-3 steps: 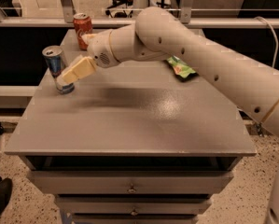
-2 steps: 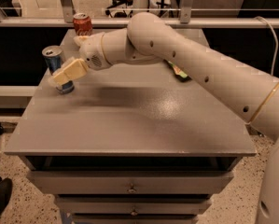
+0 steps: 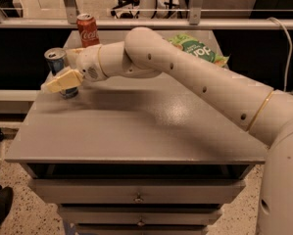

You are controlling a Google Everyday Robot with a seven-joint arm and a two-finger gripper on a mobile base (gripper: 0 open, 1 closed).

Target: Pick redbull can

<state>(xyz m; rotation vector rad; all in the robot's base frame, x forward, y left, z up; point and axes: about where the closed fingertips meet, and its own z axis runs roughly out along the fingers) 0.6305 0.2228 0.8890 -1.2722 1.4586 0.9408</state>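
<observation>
The redbull can (image 3: 55,61), slim and blue-and-silver with a silver top, stands upright near the far left edge of the grey table (image 3: 136,126). My gripper (image 3: 58,77) has reached in from the right and is open at the can. One cream finger (image 3: 62,81) crosses in front of the can's lower half and hides it. The other finger (image 3: 73,53) shows just behind the can's right side. The can stands on the table between them.
An orange-red Coca-Cola can (image 3: 88,29) stands at the table's far edge, behind the gripper. A green snack bag (image 3: 201,49) lies at the far right, partly behind my arm (image 3: 195,82). Drawers (image 3: 136,197) sit under the tabletop. A glass railing (image 3: 146,21) runs behind.
The gripper and arm have moved left along the table, from beside the redbull can to straddling it. The can has not moved.
</observation>
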